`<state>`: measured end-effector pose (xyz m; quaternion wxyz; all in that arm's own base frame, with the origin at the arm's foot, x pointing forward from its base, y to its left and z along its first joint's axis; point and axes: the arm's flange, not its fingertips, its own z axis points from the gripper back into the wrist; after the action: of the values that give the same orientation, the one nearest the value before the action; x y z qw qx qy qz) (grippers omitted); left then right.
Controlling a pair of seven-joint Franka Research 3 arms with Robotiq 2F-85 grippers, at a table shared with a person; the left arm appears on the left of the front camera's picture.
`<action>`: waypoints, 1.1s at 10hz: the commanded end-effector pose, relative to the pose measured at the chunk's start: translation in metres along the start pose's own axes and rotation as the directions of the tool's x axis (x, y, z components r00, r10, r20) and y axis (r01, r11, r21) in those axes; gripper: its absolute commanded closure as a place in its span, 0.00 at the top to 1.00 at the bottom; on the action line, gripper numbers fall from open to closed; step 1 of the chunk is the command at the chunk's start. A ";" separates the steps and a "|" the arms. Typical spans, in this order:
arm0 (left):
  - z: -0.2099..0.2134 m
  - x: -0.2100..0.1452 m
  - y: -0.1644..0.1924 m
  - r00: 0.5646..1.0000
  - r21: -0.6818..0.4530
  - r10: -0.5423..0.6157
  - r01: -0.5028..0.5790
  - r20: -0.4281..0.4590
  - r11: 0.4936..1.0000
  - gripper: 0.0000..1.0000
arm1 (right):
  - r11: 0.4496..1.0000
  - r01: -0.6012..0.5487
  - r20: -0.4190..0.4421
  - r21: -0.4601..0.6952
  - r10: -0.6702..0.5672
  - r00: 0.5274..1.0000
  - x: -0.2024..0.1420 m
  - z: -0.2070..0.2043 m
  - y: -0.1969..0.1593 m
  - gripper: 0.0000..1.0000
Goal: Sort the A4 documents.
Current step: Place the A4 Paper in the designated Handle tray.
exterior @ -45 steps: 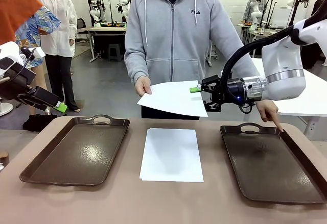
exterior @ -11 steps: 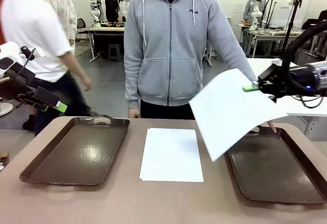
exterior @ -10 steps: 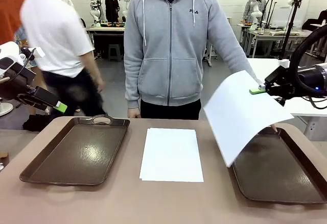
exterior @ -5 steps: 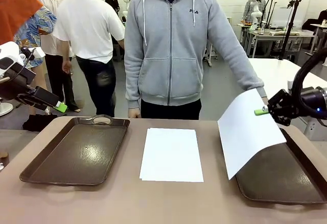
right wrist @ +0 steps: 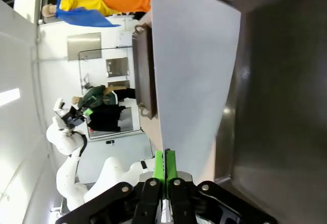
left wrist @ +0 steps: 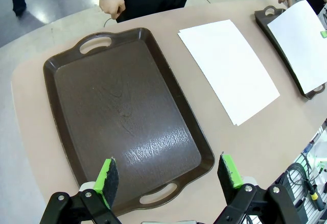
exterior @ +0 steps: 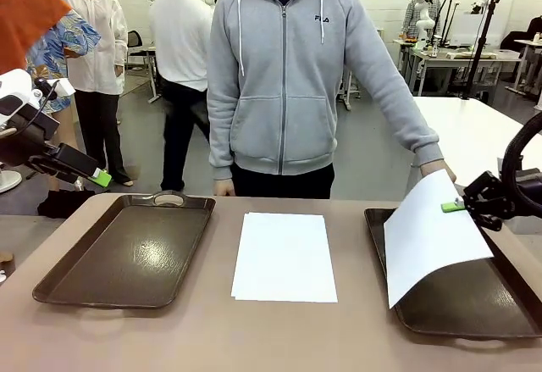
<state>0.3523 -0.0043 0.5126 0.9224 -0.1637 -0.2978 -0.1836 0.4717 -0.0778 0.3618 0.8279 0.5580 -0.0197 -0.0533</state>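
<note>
The white sheet [exterior: 432, 236] now hangs slanted over the right tray [exterior: 508, 313], at 3 o'clock on the tabletop [exterior: 254, 338]. Its right edge is pinched in the robot's right hand [exterior: 461, 205], whose green tips are clenched flat on the paper's edge. A few seconds ago this sheet was up in the air at 12 o'clock, in front of the person, just being taken from them. Over the last second it has swung out to 3 o'clock and dropped lower with each picture. Its lower corner now reaches the tray's near-left rim; I cannot tell whether it already touches.

That puts this sheet close to sorted: it looks ready to be laid flat and let go, though part of it may overhang the rim if released as it hangs.

The person's hand [exterior: 436, 171] rests at the tray's far rim, just at 12 o'clock of the sheet. At the tabletop's centre the pile of sheets [exterior: 284, 256] lies unmoved, so more sorting remains. At 9 o'clock the left tray [exterior: 127, 253] holds nothing. Above it the robot's left hand [left wrist: 168, 173] hovers released, its fingers wide apart, in the same place as before.
</note>
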 end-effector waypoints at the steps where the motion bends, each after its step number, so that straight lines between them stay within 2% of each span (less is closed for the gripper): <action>1: -0.001 -0.001 0.001 1.000 -0.008 0.004 -0.004 0.001 1.000 1.00 | 0.993 0.047 -0.062 -0.104 -0.053 0.997 0.011 0.004 -0.010 0.01; 6: -0.001 -0.001 0.001 1.000 -0.008 0.004 -0.004 0.001 1.000 1.00 | 0.940 0.014 -0.113 -0.342 -0.056 0.992 0.027 -0.002 -0.020 0.01; 11: -0.001 -0.001 0.001 1.000 -0.008 0.004 -0.004 0.001 1.000 1.00 | 0.903 -0.034 -0.070 -0.429 0.004 0.998 0.040 -0.001 -0.012 0.01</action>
<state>0.3523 -0.0043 0.5126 0.9224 -0.1637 -0.2978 -0.1835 0.5061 -0.0884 0.3472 0.9225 0.3849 0.0164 -0.0244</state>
